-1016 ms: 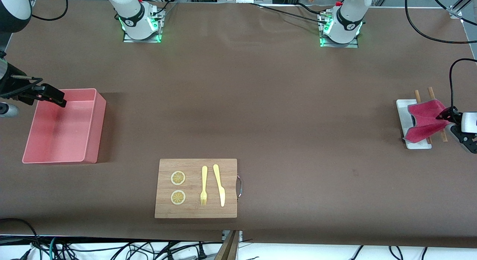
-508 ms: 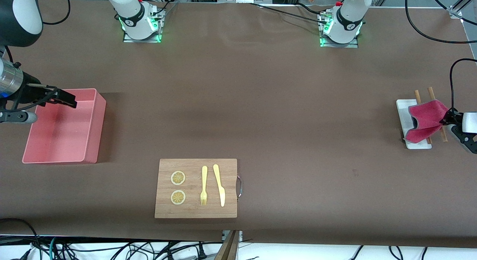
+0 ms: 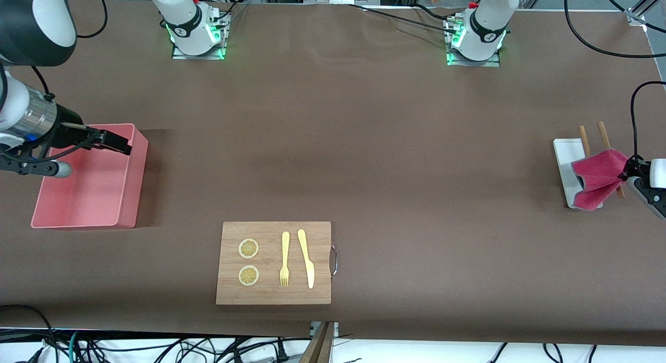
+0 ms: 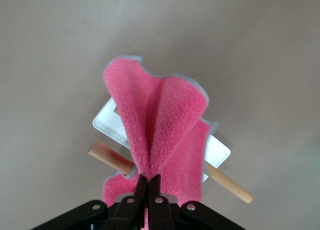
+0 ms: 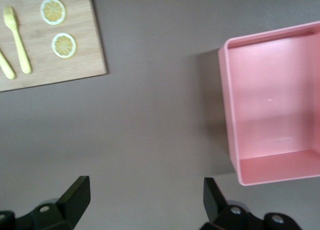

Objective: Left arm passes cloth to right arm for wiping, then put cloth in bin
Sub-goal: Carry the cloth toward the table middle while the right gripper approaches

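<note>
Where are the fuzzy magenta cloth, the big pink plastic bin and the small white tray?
fuzzy magenta cloth (image 3: 596, 173), front view, middle fold.
big pink plastic bin (image 3: 136, 181), front view, side wall.
small white tray (image 3: 564, 152), front view, bare end.

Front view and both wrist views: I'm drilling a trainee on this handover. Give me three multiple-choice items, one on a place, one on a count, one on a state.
1. What is the right gripper over?
A. the wooden board
B. the bin
C. the white tray

2. How many lemon slices lie on the wooden board?
A. one
B. two
C. four

3. How does the left gripper stand?
A. shut on the cloth
B. open above the cloth
C. shut on a chopstick

Answers:
1 B, it hangs open above the bin.
2 B, two lemon slices lie beside the fork.
3 A, its fingertips pinch the cloth over the white tray.
</note>
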`<action>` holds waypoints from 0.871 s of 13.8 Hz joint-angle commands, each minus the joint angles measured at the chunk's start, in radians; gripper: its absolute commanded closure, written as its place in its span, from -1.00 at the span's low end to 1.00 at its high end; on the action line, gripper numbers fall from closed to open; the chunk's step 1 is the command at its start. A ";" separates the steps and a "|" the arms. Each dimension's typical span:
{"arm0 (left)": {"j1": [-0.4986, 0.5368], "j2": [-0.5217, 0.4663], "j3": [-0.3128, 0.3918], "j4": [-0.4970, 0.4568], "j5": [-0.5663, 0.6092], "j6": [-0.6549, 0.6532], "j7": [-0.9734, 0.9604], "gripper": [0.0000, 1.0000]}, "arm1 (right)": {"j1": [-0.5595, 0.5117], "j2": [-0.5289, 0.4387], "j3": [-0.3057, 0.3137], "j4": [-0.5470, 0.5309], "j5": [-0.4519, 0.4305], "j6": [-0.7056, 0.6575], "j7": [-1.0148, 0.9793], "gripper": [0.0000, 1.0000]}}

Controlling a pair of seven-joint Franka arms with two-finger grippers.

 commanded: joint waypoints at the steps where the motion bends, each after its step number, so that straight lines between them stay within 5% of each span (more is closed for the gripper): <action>1: -0.035 -0.013 -0.030 0.108 -0.004 -0.125 0.014 1.00 | 0.057 0.023 -0.002 0.010 0.043 0.041 0.116 -1.00; 8: -0.311 -0.011 -0.041 0.229 -0.151 -0.333 -0.316 1.00 | 0.242 0.129 -0.002 0.010 0.087 0.281 0.466 -1.00; 12: -0.461 -0.011 -0.042 0.231 -0.391 -0.396 -0.696 1.00 | 0.348 0.193 -0.002 0.010 0.089 0.433 0.734 -1.00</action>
